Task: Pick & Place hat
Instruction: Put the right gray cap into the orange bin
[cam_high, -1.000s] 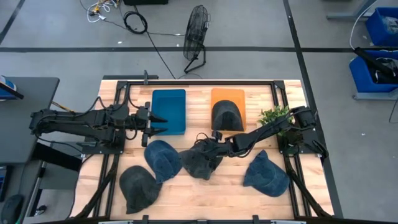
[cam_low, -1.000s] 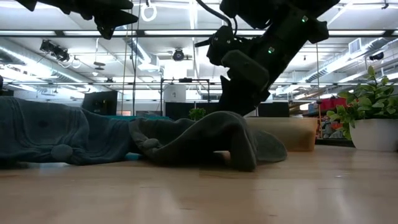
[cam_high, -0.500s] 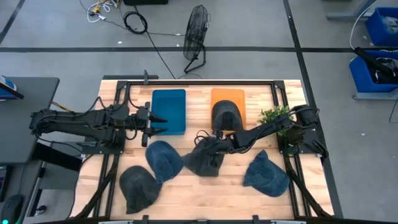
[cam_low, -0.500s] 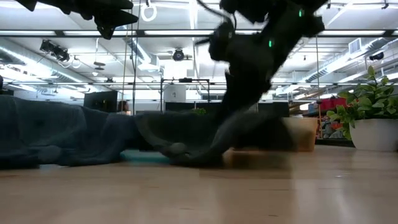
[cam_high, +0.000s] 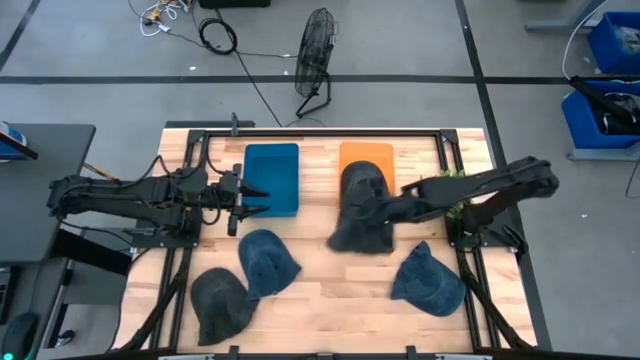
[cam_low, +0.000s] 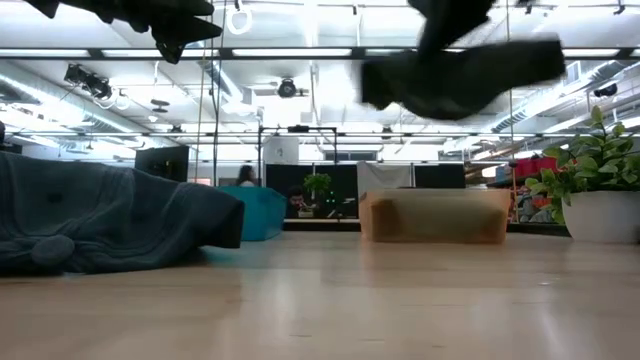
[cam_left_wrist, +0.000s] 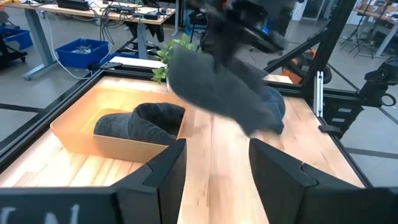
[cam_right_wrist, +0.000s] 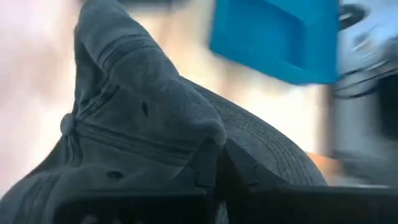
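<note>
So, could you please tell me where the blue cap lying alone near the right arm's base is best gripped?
Come straight down from above and pinch a fold in the soft crown of the blue cap. It lies flat on the table, apart from the other caps, so a side approach would likely just push it. The right hand carries the grey cap pinched likewise.

Beyond my table, a floor fan stands near coiled cables; a potted plant sits at my right.

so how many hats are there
5: a grey hat held up by the right gripper, one in the orange bin, and three on the table.
</note>
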